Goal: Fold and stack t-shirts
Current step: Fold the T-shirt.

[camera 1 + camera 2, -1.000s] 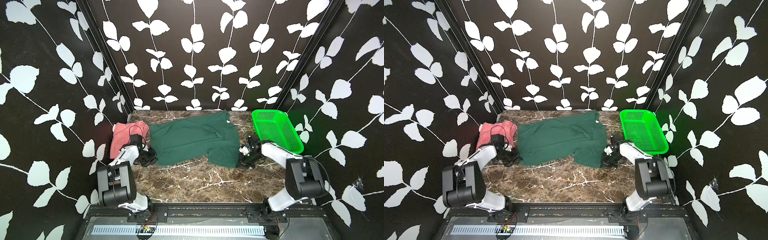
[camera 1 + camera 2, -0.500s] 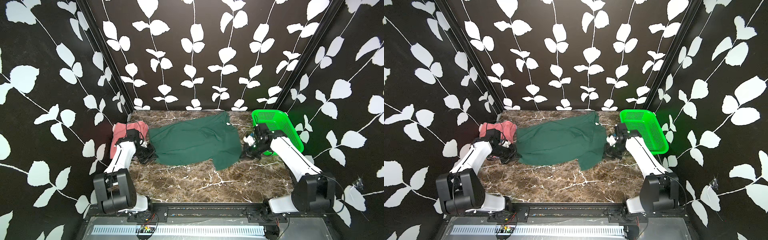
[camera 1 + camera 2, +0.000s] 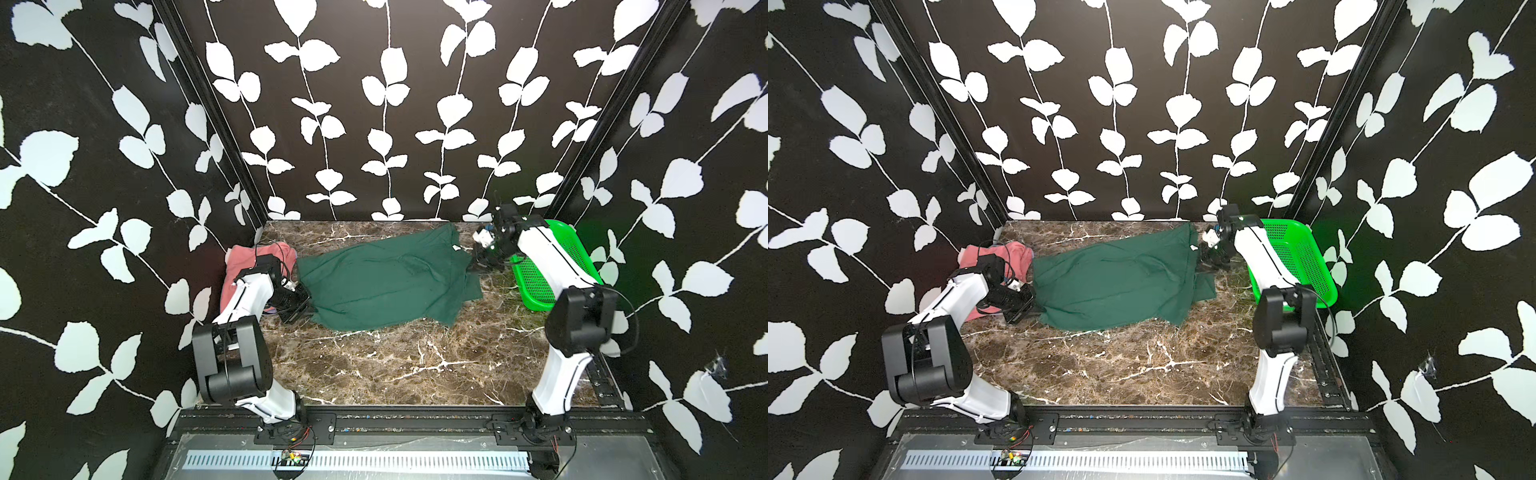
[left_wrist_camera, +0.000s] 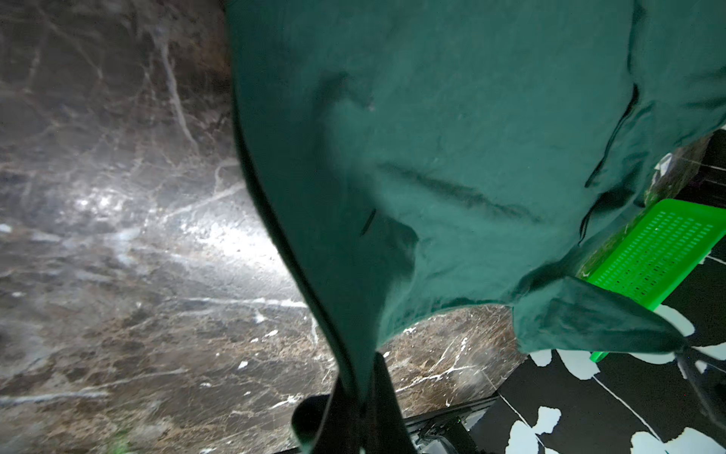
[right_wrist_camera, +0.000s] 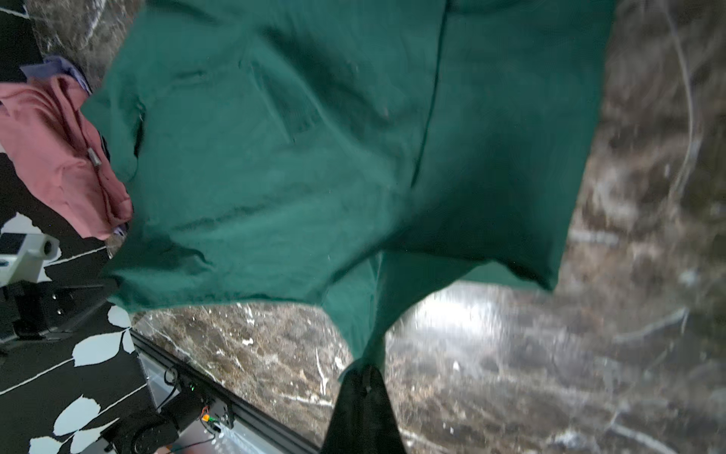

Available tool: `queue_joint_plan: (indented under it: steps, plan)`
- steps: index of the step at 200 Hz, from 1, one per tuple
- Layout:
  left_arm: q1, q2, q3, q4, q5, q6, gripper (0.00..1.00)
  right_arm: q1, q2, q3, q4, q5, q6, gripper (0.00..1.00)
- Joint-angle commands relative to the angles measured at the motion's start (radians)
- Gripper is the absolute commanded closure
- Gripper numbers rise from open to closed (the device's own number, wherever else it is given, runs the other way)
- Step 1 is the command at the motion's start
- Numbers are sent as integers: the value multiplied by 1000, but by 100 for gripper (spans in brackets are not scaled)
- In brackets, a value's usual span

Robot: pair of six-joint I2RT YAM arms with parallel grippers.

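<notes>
A dark green t-shirt (image 3: 386, 282) (image 3: 1113, 282) lies spread across the marble table (image 3: 374, 365), its ends lifted by both arms. My left gripper (image 3: 301, 306) (image 3: 1026, 309) is shut on the shirt's left near corner; in the left wrist view the cloth (image 4: 451, 157) runs into the closed left gripper (image 4: 361, 389). My right gripper (image 3: 478, 266) (image 3: 1205, 266) (image 5: 365, 369) is shut on the right edge, and the green cloth (image 5: 314, 137) hangs from it. A salmon-pink t-shirt (image 3: 245, 262) (image 5: 59, 157) lies bunched at the far left behind the left arm. A lavender t-shirt (image 5: 59, 67) peeks out beside it.
A bright green perforated basket (image 3: 536, 278) (image 3: 1296, 257) (image 4: 648, 255) stands at the back right, partly behind the right arm. Black leaf-patterned walls close in the left, right and back sides. Bare marble fills the front half of the table.
My right gripper has moved toward the back wall with the shirt's right edge, and its arm has stretched out. The left gripper has shifted only slightly. Both stayed shut.
</notes>
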Motion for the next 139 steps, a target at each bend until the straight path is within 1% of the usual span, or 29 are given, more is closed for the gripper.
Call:
queue_joint_plan:
  steps: [1, 32, 52, 79, 99, 128, 131, 139]
  plan:
    - [4, 22, 23, 49, 29, -28, 100, 2, 110, 208, -16, 5, -10, 100]
    - [9, 85, 76, 56, 47, -23, 100, 2, 310, 525, -108, -16, 2, 100]
    - [14, 115, 110, 55, 50, -19, 100, 2, 401, 660, -136, -25, 10, 100]
    - [32, 143, 150, 51, 60, -17, 100, 1, 458, 690, -106, -22, 14, 100]
    - [65, 168, 167, 49, 81, -8, 100, 1, 490, 712, -87, -14, 16, 100]
    - [104, 218, 174, 53, 82, 6, 100, -1, 531, 736, -19, -17, 39, 100]
    - [107, 225, 175, 55, 111, 5, 100, -1, 535, 738, -11, -18, 43, 100]
    - [113, 241, 177, 57, 118, 7, 100, -1, 544, 746, 11, -20, 55, 100]
